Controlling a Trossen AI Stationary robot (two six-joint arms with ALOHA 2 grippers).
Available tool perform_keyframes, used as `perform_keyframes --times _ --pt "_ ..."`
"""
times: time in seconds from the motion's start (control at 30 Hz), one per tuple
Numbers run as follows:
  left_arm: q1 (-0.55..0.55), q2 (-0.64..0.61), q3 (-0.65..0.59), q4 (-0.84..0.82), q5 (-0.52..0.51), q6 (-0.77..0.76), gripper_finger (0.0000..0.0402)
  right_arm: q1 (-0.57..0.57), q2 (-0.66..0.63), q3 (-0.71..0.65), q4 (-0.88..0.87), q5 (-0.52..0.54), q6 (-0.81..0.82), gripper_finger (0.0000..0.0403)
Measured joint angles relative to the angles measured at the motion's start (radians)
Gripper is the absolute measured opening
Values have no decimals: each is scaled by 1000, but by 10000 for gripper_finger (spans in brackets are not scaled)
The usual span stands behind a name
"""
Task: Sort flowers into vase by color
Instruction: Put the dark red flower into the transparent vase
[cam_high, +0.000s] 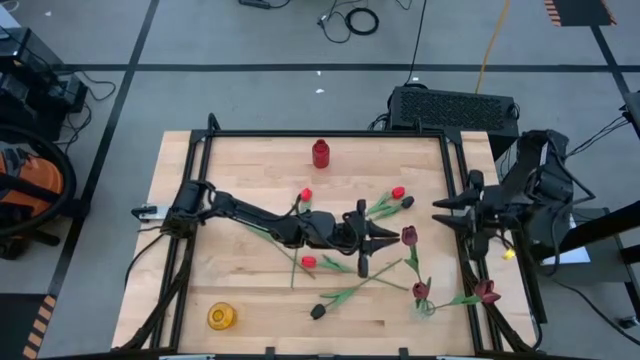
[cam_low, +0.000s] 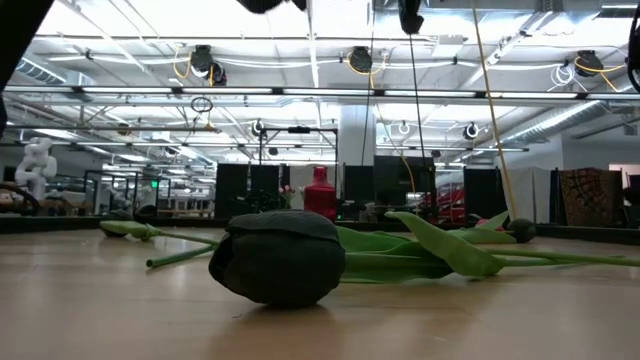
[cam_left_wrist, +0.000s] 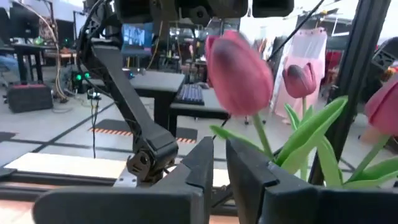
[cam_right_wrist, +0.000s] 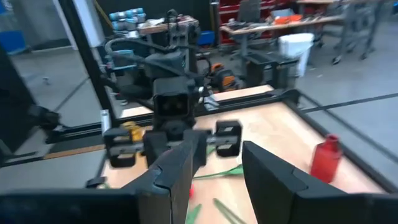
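Observation:
My left arm reaches across the table's middle. Its gripper (cam_high: 392, 238) (cam_left_wrist: 221, 155) shows only a narrow slit between the fingers, with nothing in it. A maroon tulip head (cam_high: 408, 236) (cam_left_wrist: 239, 71) stands just beyond the tips. Its stem slants toward what looks like a clear vase (cam_high: 425, 305) near the right near corner. Two more maroon heads (cam_high: 420, 290) (cam_high: 487, 291) rise from the vase. Red tulips (cam_high: 305, 195) (cam_high: 398, 193) (cam_high: 309, 262) and black ones (cam_high: 318, 312) (cam_low: 278, 257) lie flat on the wood. My right gripper (cam_high: 440, 213) (cam_right_wrist: 217, 162) waits open at the right edge. My left gripper is beside the maroon tulip's stem (cam_left_wrist: 262, 140), which passes behind the outer side of one finger (cam_left_wrist: 249, 165). That finger hides the spot, so I cannot tell whether it touches.
A red vase (cam_high: 320, 152) (cam_low: 320, 192) (cam_right_wrist: 325, 158) stands at the far middle and a yellow vase (cam_high: 221, 316) (cam_right_wrist: 132, 130) at the near left. Green stems cross the table's centre under my left arm. The table's black frame rails (cam_high: 455, 180) border the wood.

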Motion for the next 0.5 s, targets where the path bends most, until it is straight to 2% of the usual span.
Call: perform_keyframes --times 0.23,0.5 --pt "-19 57 7 108 32 -2 47 0 55 0 -16 22 -2 132" --pt "-40 182 171 115 68 -1 47 0 152 0 -16 21 22 132"
